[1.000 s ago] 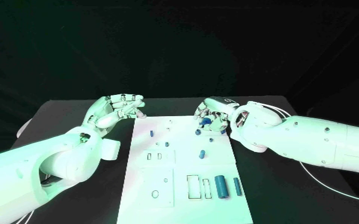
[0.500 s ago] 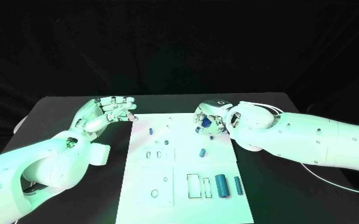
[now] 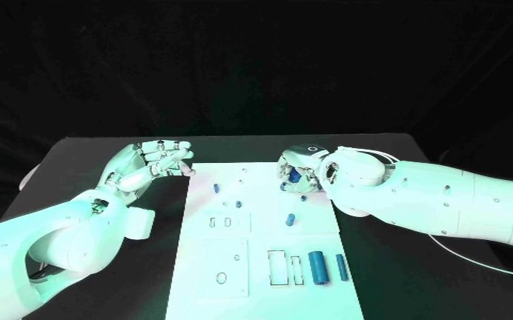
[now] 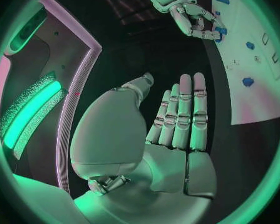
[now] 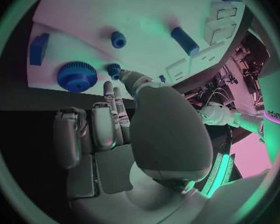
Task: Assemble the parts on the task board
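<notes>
The white task board (image 3: pixel 256 257) lies mid-table. My left hand (image 3: pixel 155 161) hovers off its far left corner, above the black table, holding nothing; the left wrist view shows its fingers (image 4: pixel 180 117) straight and side by side. My right hand (image 3: pixel 299 172) hangs over the board's far right corner, above a blue gear (image 5: pixel 77 76). It is empty, two of its fingers (image 5: pixel 105 119) curled in, the thumb tip next to a small blue peg (image 5: pixel 113 69). Two blue cylinders (image 3: pixel 316 264) lie side by side at the near right of the board.
More blue parts sit on the board: a short rod (image 3: pixel 290 220), a small stud (image 3: pixel 237 204), a thin pin (image 3: pixel 216 187). Rectangular slots (image 3: pixel 276 267) and a round hole (image 3: pixel 222 277) mark the near half. Black table (image 3: pixel 118 275) flanks the board.
My left hand has drawn a little to the left, away from the board's edge. The right hand has stayed over the far right corner, shifting only slightly.
</notes>
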Tool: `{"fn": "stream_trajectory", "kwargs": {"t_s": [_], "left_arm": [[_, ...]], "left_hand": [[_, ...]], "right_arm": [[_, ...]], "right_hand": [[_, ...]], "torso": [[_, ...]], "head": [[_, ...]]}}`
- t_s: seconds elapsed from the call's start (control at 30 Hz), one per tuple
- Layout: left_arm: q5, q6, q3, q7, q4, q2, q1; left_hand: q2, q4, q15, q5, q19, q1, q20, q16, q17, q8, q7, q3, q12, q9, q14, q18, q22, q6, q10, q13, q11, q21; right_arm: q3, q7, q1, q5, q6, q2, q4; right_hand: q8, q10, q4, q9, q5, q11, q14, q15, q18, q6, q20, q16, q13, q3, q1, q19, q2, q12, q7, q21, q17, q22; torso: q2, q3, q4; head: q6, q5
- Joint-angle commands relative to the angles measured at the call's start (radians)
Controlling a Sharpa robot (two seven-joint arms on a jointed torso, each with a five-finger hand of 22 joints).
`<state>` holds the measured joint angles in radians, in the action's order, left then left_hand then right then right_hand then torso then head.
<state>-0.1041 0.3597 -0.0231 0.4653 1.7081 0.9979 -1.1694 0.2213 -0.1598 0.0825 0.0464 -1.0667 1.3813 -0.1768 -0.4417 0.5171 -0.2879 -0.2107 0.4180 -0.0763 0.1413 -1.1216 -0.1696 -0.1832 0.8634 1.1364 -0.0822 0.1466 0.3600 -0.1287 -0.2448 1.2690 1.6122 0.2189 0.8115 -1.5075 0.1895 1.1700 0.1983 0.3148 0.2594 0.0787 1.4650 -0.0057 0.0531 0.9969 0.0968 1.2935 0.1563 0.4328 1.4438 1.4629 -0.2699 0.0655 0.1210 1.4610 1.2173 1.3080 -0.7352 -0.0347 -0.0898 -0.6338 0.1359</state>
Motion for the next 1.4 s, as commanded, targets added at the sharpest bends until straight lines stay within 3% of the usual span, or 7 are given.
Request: {"fn": "stream_trajectory", "kwargs": {"t_s": [0.03,0.67,0.9,1.1,1.13,1.27,1.4], "left_arm": [[-0.004,-0.019,0.001,0.001,-0.001,-0.002,-0.002],[-0.003,-0.018,0.001,-0.005,-0.002,-0.002,-0.002],[-0.003,-0.018,0.001,-0.008,-0.003,-0.001,-0.002],[-0.003,-0.020,0.001,-0.011,-0.005,-0.001,-0.002],[-0.003,-0.020,0.001,-0.011,-0.005,-0.001,-0.002],[-0.004,-0.012,0.001,-0.019,-0.005,-0.001,-0.002],[-0.005,-0.004,0.001,-0.025,-0.006,-0.001,-0.002]], "left_hand": [[-0.007,0.006,0.000,0.004,0.005,-0.003,-0.001,-0.004,0.003,0.007,-0.005,0.002,0.003,0.000,0.009,-0.008,-0.001,-0.005,-0.005,0.001,0.001,0.006],[-0.010,0.007,0.000,0.004,0.008,-0.003,-0.002,-0.005,0.005,0.007,-0.006,0.003,0.004,0.000,0.013,-0.008,-0.002,-0.004,-0.005,0.001,0.002,0.007],[-0.017,0.015,0.001,0.004,0.014,0.007,-0.002,-0.007,0.012,0.008,-0.006,0.013,0.004,0.000,0.022,-0.008,-0.004,-0.003,-0.005,0.000,0.002,0.010],[-0.021,0.023,0.001,0.004,0.020,0.015,-0.003,-0.009,0.018,0.009,-0.007,0.025,0.005,0.000,0.029,-0.008,-0.008,-0.002,-0.005,0.000,0.002,0.014],[-0.022,0.024,0.001,0.004,0.021,0.016,-0.003,-0.009,0.019,0.010,-0.007,0.027,0.005,0.000,0.029,-0.008,-0.008,-0.002,-0.005,0.000,0.002,0.015],[-0.023,0.027,0.000,0.004,0.022,0.018,-0.002,-0.010,0.021,0.010,-0.007,0.031,0.005,0.000,0.030,-0.009,-0.010,-0.002,-0.005,0.000,0.002,0.017],[-0.023,0.032,0.000,0.004,0.024,0.021,-0.002,-0.012,0.024,0.011,-0.008,0.036,0.005,0.001,0.031,-0.009,-0.012,-0.001,-0.005,0.001,0.003,0.021]], "right_arm": [[0.000,-0.009,-0.002,0.019,-0.024,-0.002,0.004],[-0.002,-0.022,-0.006,0.027,-0.069,-0.020,0.027],[-0.002,-0.032,-0.008,0.045,-0.080,-0.023,0.026],[-0.002,-0.032,-0.009,0.054,-0.055,-0.025,0.025],[-0.002,-0.032,-0.009,0.055,-0.046,-0.025,0.025],[-0.002,-0.038,-0.011,0.058,-0.017,-0.025,0.024],[-0.002,-0.052,-0.011,0.067,0.018,-0.028,0.024]], "right_hand": [[0.001,-0.004,0.000,0.001,0.003,0.001,0.052,0.004,-0.018,0.000,0.002,0.008,0.001,0.007,0.002,0.028,0.006,0.002,-0.001,0.007,0.005,0.110],[0.010,0.010,0.008,0.015,-0.013,-0.003,0.052,0.002,-0.024,0.015,0.003,0.023,0.003,0.032,-0.004,0.042,0.010,0.005,0.006,0.027,0.011,0.141],[0.019,0.028,0.005,0.024,-0.011,-0.007,0.052,-0.002,-0.028,0.027,0.001,0.027,0.006,0.046,-0.001,0.050,0.015,0.010,0.007,0.039,0.009,0.158],[0.035,0.060,-0.007,0.039,-0.017,-0.015,0.050,-0.009,-0.032,0.053,-0.004,0.027,0.012,0.069,0.008,0.060,0.026,0.017,0.002,0.052,-0.001,0.177],[0.039,0.070,-0.013,0.045,-0.063,-0.018,0.050,-0.013,-0.033,0.058,-0.007,0.029,0.013,0.085,0.013,0.063,0.033,0.017,-0.001,0.056,-0.002,0.184],[0.052,0.092,-0.012,0.059,-0.098,-0.025,0.050,-0.017,-0.037,0.075,-0.011,0.034,0.019,0.102,0.002,0.070,0.048,0.020,-0.006,0.066,-0.003,0.198],[0.063,0.105,-0.028,0.071,-0.091,-0.030,0.049,-0.021,-0.037,0.087,-0.015,0.035,0.023,0.116,0.011,0.071,0.057,0.021,-0.009,0.068,-0.007,0.201]], "torso": [[-0.001,-0.0015,-0.0046],[-0.004,-0.0067,-0.0084],[-0.005,-0.0059,-0.0103],[-0.005,-0.0070,-0.0113],[-0.005,-0.0071,-0.0118],[-0.004,-0.0077,-0.0139],[-0.005,-0.0084,-0.0155]], "head": [[0.002,0.005],[-0.006,0.010],[-0.009,0.012],[-0.006,0.014],[-0.005,0.014],[-0.005,0.016],[0.000,0.016]]}}
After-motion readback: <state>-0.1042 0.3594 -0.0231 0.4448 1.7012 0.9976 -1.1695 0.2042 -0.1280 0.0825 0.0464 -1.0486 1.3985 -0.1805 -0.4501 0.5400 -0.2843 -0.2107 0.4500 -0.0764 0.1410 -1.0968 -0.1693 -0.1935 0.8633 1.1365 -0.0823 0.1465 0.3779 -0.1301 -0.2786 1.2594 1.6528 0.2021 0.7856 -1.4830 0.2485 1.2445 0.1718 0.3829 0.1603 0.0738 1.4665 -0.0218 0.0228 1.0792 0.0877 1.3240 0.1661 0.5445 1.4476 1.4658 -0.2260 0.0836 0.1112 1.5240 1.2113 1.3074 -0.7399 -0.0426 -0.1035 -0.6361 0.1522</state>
